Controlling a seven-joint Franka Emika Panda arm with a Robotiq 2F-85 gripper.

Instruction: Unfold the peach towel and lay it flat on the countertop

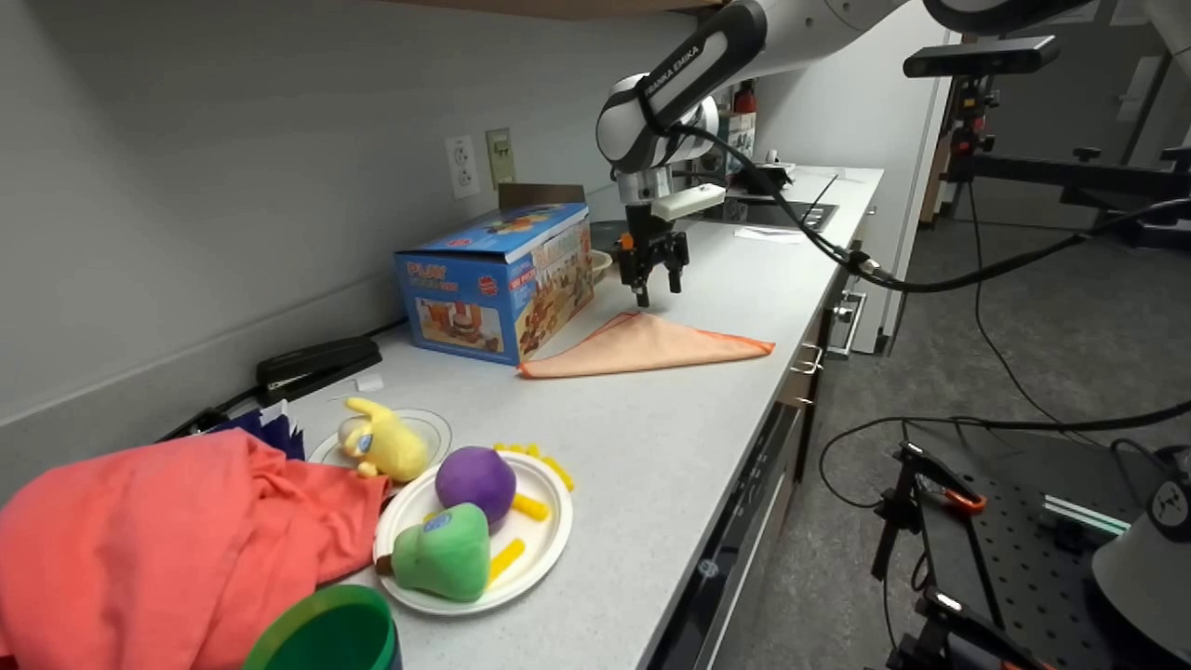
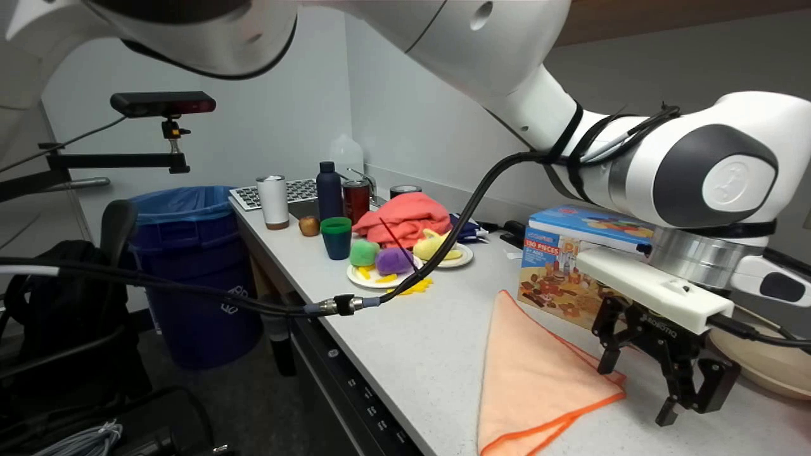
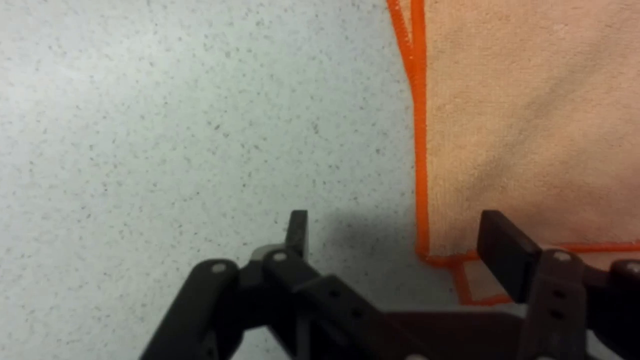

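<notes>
The peach towel [image 1: 651, 349] lies on the countertop [image 1: 595, 465] beside the blue box, folded over into a rough triangle with orange edging. In the wrist view, two layers of the towel [image 3: 525, 125] meet at a corner with their hems slightly offset. My gripper [image 3: 395, 220] is open above that corner: one finger is over bare counter, the other over the cloth, and nothing is gripped. An exterior view places the gripper [image 2: 635, 394] at the towel's corner, pointing down. Whether a fingertip touches the cloth, I cannot tell.
The blue box [image 1: 502, 279] stands close behind the towel, against the wall side. A tan bowl [image 2: 773, 361] sits just behind the gripper. Farther along are a plate [image 1: 549, 568] of toy food and a coral-red cloth heap [image 1: 167, 549]. The counter's front edge borders the towel's opposite side.
</notes>
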